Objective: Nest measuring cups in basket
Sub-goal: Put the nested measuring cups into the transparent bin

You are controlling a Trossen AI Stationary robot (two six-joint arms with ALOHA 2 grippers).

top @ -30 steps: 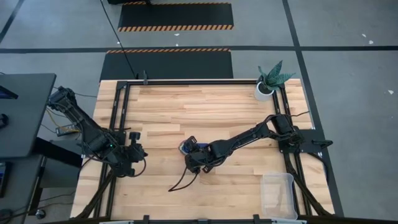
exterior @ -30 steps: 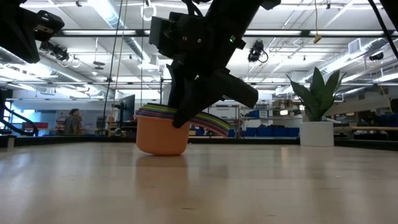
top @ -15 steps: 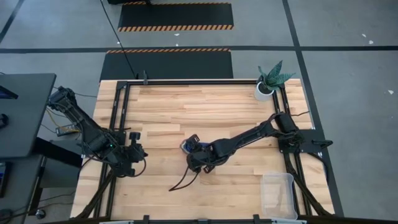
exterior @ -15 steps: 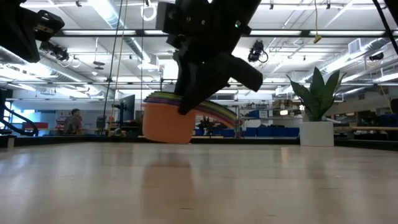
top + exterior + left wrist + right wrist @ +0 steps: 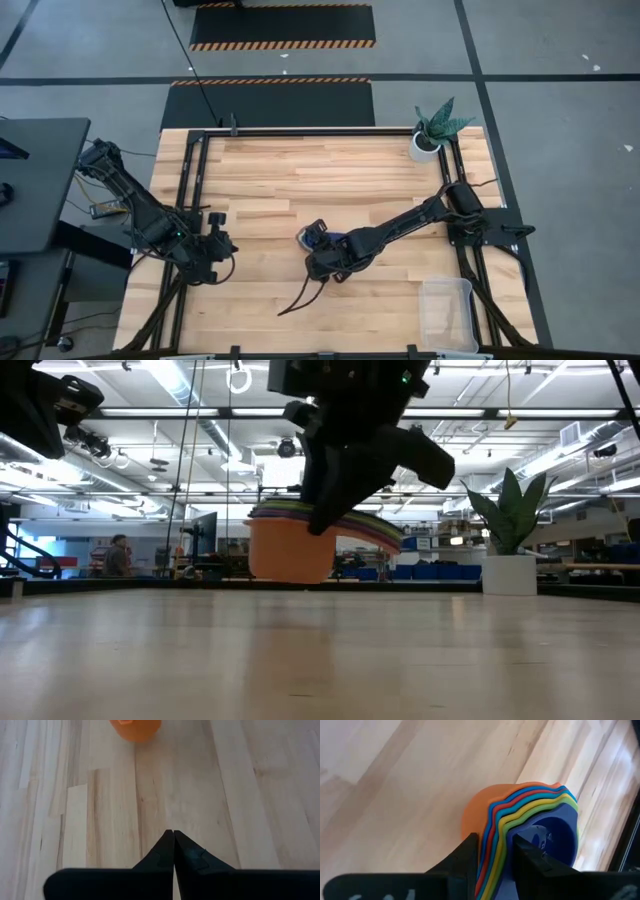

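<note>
1. Your right gripper [image 5: 492, 852] pinches the stacked rims of the measuring cups [image 5: 530, 820], jaws narrow on that edge, so the whole nest lifts as one.
2. Stack hangs clear of the table [image 5: 320, 660], mid-table: smooth plastic, round bowls, orange outermost, dark blue innermost.
3. Basket [image 5: 446, 312], clear w/ rounded corners, sits at the near right corner, well apart.
4. Left gripper [image 5: 173, 851] is shut, empty, parked at the left edge.

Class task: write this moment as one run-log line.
right gripper: pinching nested measuring cups, lifted off table | left gripper: shut, idle at left edge | basket: front right corner
</note>
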